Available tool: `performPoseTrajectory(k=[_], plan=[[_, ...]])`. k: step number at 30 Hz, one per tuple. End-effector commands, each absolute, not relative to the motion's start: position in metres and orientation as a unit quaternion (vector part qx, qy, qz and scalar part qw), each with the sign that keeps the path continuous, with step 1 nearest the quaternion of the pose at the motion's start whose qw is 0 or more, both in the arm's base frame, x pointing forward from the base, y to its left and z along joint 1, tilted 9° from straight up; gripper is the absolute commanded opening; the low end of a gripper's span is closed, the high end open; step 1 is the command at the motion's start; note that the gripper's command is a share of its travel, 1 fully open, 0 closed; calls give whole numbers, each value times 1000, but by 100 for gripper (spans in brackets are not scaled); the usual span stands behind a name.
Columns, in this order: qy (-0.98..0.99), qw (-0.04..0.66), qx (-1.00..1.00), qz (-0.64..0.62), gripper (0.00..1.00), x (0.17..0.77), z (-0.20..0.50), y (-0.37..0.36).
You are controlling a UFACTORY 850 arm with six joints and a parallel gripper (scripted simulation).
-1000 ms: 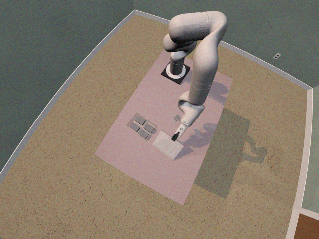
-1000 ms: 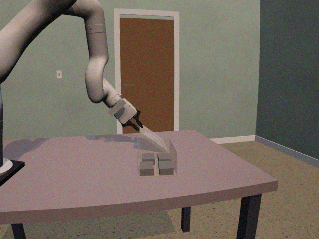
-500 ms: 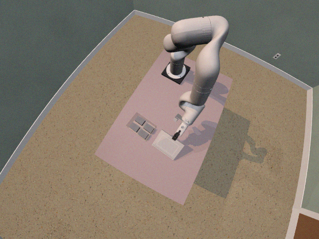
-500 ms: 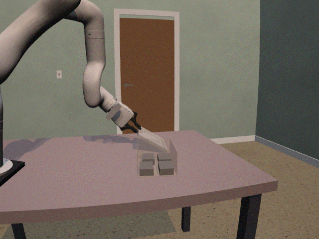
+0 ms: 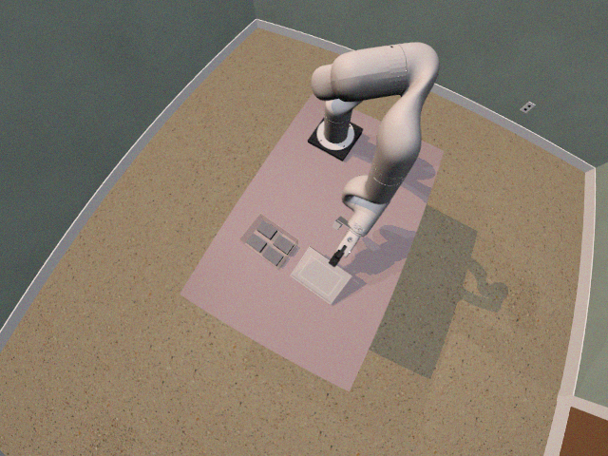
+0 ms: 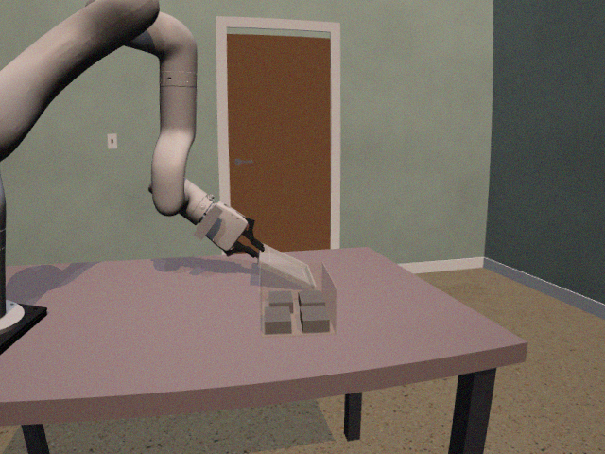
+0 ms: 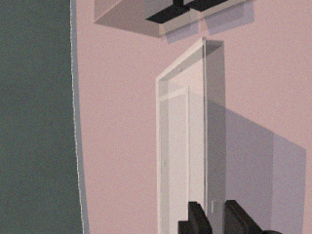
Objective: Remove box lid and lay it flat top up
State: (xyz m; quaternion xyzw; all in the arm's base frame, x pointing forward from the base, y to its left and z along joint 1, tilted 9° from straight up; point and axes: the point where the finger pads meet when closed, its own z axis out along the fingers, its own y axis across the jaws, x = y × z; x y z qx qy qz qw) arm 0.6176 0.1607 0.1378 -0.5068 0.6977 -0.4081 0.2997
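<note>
Fingers of black two-finger gripper (image 6: 254, 245) nearly closed, pinching one edge of flat translucent white lid (image 6: 289, 266). Lid tilted, low end near pink desk (image 6: 146, 317), beside clear open box with four grey blocks (image 6: 298, 305), toward desk's far edge. Risks: thin edge grip slips, lid pivots; release too close, lid touches box wall; steep drop lands it leaning.

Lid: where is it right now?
In the top view the lid is off the box, beside it on the side away from the room's near wall, tilted, with the end effector gripping its upper edge.
</note>
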Motion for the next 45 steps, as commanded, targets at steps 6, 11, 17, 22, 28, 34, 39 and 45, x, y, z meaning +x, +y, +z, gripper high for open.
performPoseTrajectory(k=[6, 11, 17, 22, 28, 34, 39, 45], plan=[[680, 322, -493, -437, 0, 616, 131, 162], [680, 322, -493, -437, 0, 613, 123, 163], [667, 336, -483, -457, 0, 613, 120, 163], [664, 339, -481, -461, 0, 611, 112, 164], [654, 349, -474, -475, 0, 610, 110, 164], [647, 356, -469, -484, 0, 609, 101, 164], [641, 362, -464, -492, 0, 608, 96, 164], [641, 362, -464, -492, 0, 608, 96, 164]])
